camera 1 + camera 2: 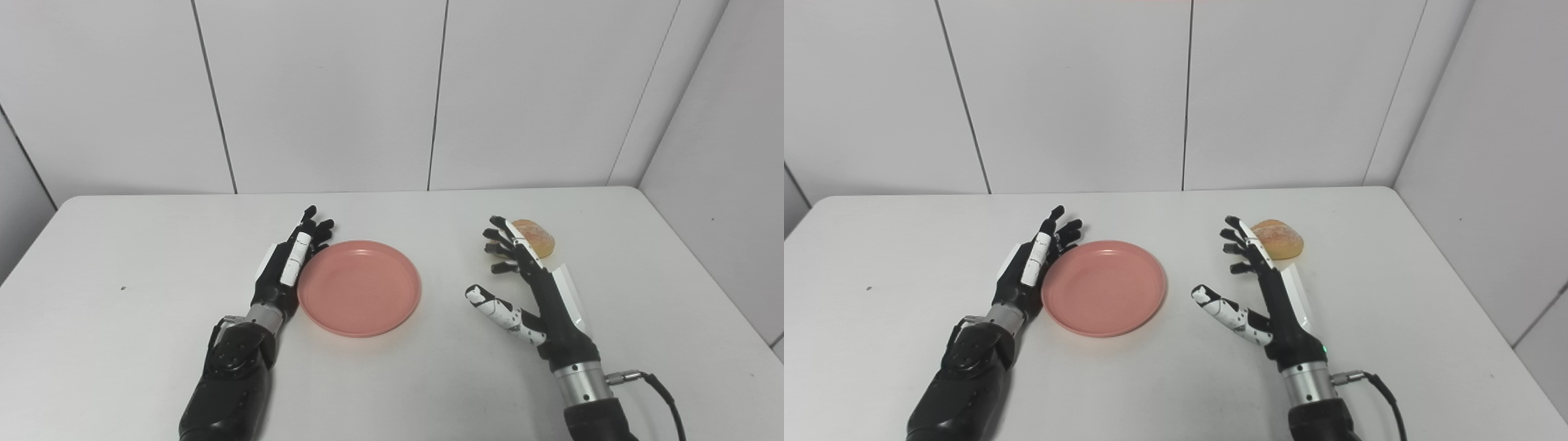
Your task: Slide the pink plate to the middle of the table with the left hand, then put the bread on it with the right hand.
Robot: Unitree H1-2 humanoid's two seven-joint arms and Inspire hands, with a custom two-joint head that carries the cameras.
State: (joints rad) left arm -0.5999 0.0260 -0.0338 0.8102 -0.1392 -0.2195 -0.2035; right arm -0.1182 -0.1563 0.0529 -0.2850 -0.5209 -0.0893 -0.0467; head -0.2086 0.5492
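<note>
A white table (153,343) fills the lower half of the scene, with plain white wall panels behind it. A pink plate (359,288) lies flat close to the middle of the table, and nothing is on it. The left hand (288,266) rests on its edge against the plate's rim at about nine o'clock, fingers stretched straight and spread slightly toward twelve o'clock, holding nothing; it appears to touch the rim, though the exact contact is hard to confirm. The right hand (1268,294) hovers or rests at about three o'clock from the plate, well apart from it, fingers spread wide with the thumb splayed toward the plate, also holding nothing. A small golden bread (1279,239) roll sits on the table just beyond the right hand's fingertips (1234,236), at roughly one o'clock from that hand and partly hidden behind them. Judging by this layout, the plate looks about placed and the bread pickup comes next. The risks lie there: the fingers sit on the near, plate-facing side of the bread, so a forward reach could nudge it toward the far edge rather than enclose it. A soft roll may also squash or slip from a loose hold. If the left hand pulls away carelessly, it could drag the plate off centre.
</note>
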